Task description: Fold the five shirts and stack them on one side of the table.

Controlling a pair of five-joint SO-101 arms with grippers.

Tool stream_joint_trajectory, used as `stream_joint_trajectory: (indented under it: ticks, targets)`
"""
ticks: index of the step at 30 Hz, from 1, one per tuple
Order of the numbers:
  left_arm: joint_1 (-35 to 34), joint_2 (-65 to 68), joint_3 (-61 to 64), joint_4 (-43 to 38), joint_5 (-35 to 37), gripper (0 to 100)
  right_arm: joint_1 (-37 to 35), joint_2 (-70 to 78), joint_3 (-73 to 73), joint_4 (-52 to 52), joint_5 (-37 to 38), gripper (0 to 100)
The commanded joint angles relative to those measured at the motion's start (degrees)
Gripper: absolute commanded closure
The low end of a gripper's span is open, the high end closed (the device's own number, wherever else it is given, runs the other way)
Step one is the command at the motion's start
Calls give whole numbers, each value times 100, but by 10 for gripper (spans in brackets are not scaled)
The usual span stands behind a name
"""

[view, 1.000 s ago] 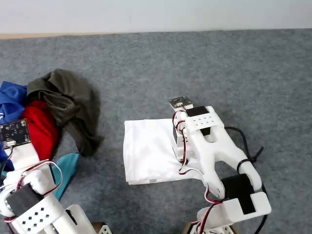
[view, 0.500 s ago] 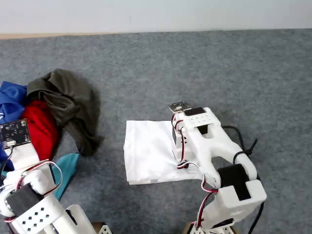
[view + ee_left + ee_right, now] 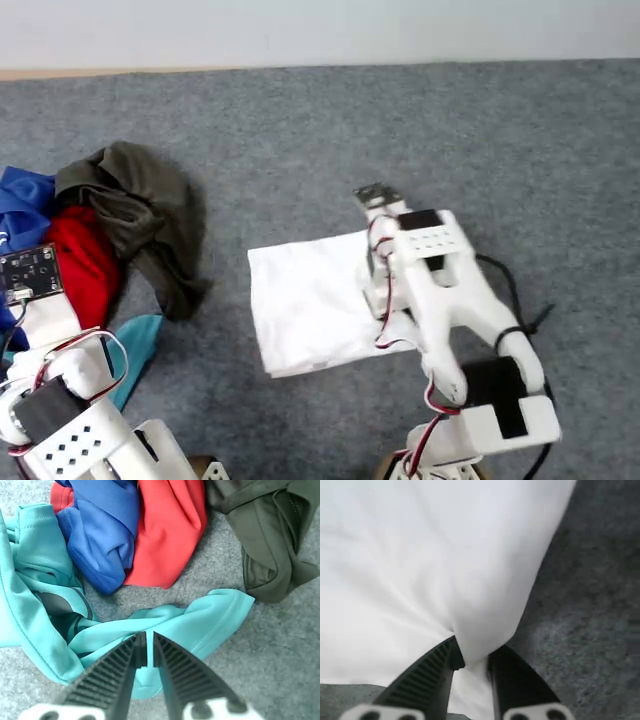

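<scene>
Far left of the grey-covered desk: four shirts lie in a loose, unfolded heap. The blue shirt is at the desk's left edge, touching the red shirt just beside it. The left arm stands at the near left corner, over the near part of the heap. The left hand hangs above the teal shirt, its fingers pressed almost together with only a thin slit between them and no cloth seen caught there. The teal shirt spreads out from beside the blue one toward the near edge. The olive shirt is bunched against the right side of the red one and trails toward the middle of the desk.

Centre: the white shirt lies apart from the heap, folded to a rough rectangle, flat and slightly skewed.

Right of centre: the right arm reaches over the white shirt's right edge. The right hand pinches a raised fold of that shirt between its fingers.
</scene>
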Motion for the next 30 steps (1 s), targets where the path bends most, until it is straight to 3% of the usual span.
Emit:
stream_joint_trajectory:
  ticks: [1, 9, 19, 25, 27, 30]
  targets:
    - [9, -26, -31, -123, -18, 967, 453, -259, -229, -303, 888, 988]
    - [9, -62, -31, -114, -18, 967, 1305, 848, -1503, -1086, 2620, 988]
    - [9, -62, -31, -114, -18, 967, 1446, 3169, -4589, -1033, 4097, 988]
    - [9, -53, -22, -114, -18, 967, 1446, 3855, -5705, -1015, 4352, 979]
    - [9, -44, 4, -123, -18, 967, 1473, 3855, -5776, -848, 4290, 912]
    - [9, -62, 154, -220, -26, 967, 1516, 3688, -5829, -629, 3534, 817]
